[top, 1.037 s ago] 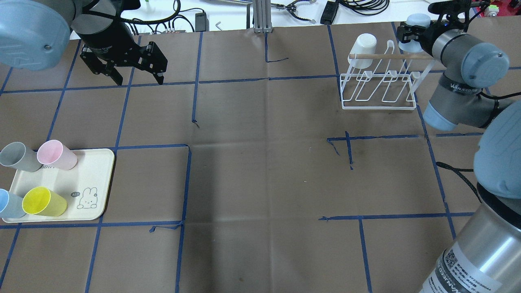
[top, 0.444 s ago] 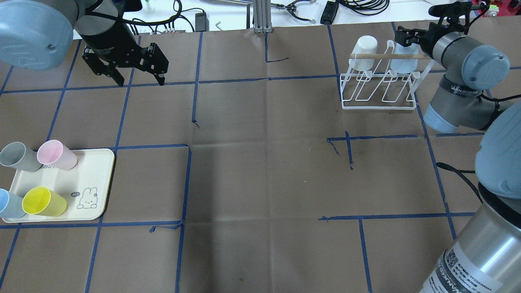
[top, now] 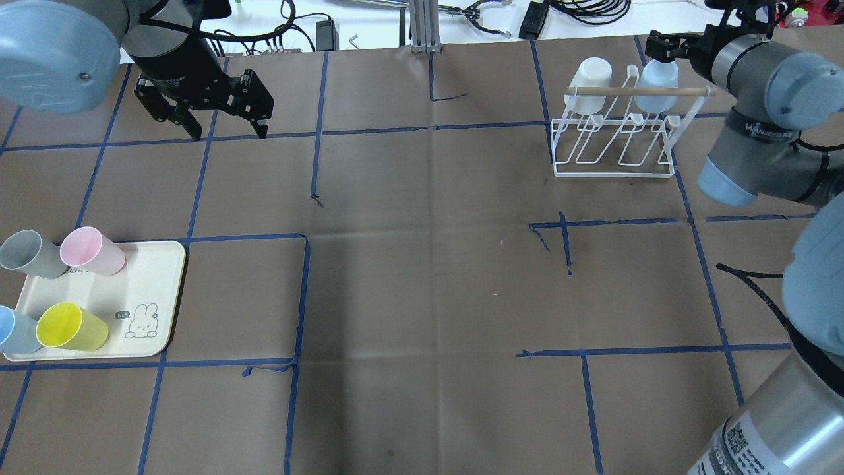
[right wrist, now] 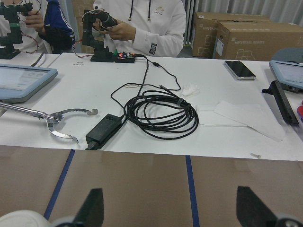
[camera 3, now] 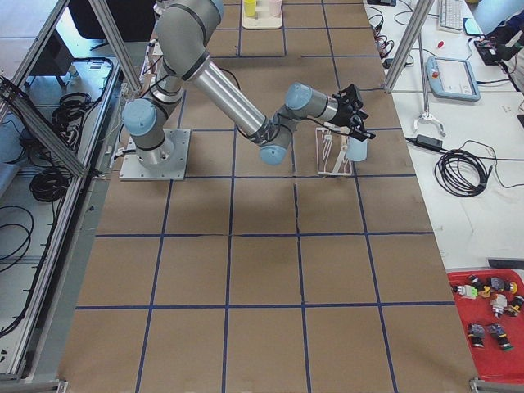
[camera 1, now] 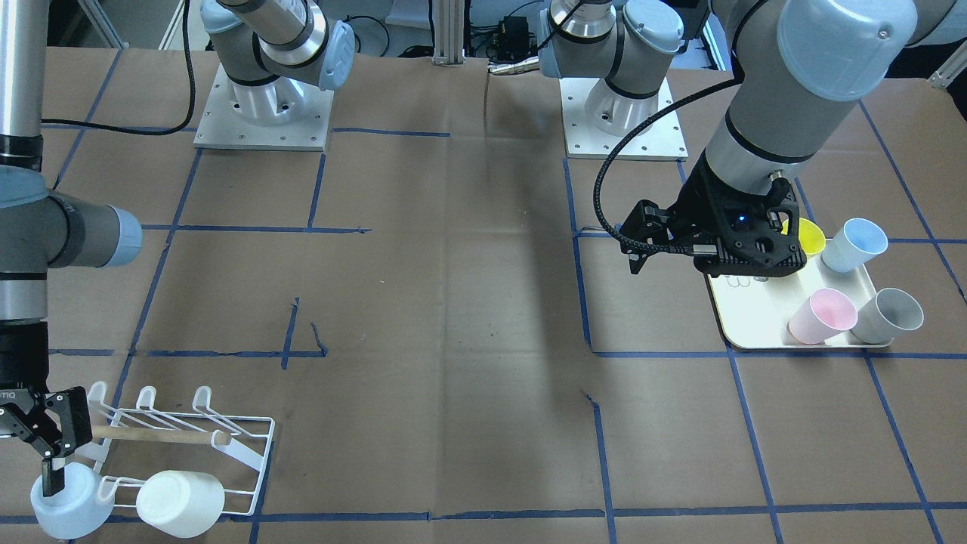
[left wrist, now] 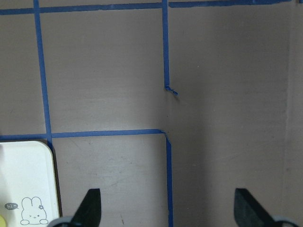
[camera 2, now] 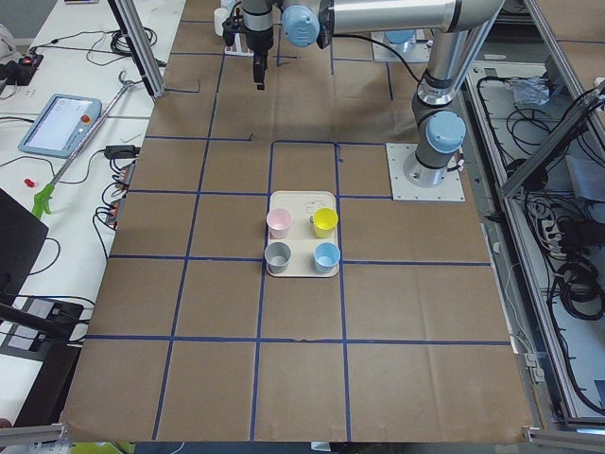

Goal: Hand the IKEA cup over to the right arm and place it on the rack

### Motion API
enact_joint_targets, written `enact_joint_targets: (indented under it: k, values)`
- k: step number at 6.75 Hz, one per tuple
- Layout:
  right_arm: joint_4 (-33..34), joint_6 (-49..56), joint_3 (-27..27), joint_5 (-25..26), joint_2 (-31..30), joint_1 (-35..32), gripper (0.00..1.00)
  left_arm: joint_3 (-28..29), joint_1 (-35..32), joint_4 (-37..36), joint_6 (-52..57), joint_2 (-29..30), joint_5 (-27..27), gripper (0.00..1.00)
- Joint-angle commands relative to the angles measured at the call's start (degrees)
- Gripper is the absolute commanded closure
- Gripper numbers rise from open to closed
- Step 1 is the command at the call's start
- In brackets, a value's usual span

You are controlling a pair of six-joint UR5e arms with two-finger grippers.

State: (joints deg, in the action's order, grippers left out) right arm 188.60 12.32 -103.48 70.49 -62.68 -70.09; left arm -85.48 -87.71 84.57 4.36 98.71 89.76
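A pale blue IKEA cup hangs upside down on the white wire rack, next to a white cup, under the wooden dowel. The blue cup and the rack also show in the front view. My right gripper is open and empty, just behind and above the blue cup; in the front view one fingertip stands close to it. My left gripper is open and empty over bare table at the far left.
A cream tray at the near left holds a grey cup, a pink cup, a yellow cup and a blue cup, all standing upright. Cables and tools lie beyond the table's far edge.
My right gripper lowered the pale blue cup onto the rack, let go of it and drew back and up. The left arm has barely moved.
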Motion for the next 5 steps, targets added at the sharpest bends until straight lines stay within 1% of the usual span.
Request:
enact_joint_targets:
  k: [1, 2, 3, 4, 5]
  values:
    - [-19.3, 0.1, 0.1, 0.9, -11.0, -0.5, 0.0, 0.0, 0.0, 0.0, 0.0, 0.0, 0.1, 0.0]
    - [-29.4, 0.1, 0.3, 4.1, -15.4, -3.1, 0.0, 0.0, -0.1, 0.1, 0.0, -0.1, 0.1, 0.0]
    - [-37.0, -0.4, 0.4, 7.3, -19.3, -5.4, 0.0, 0.0, -0.3, 0.0, 0.0, 0.0, 1.0, 0.0]
    - [-47.6, -2.3, 0.5, 7.7, -23.1, -7.4, 0.0, 0.0, -0.4, -0.2, 0.0, 0.1, 1.3, 0.0]
    - [-58.0, -2.6, 0.5, 7.8, -26.3, -8.0, 0.0, 0.0, -0.4, -0.1, -0.1, 0.1, 1.3, 0.0]
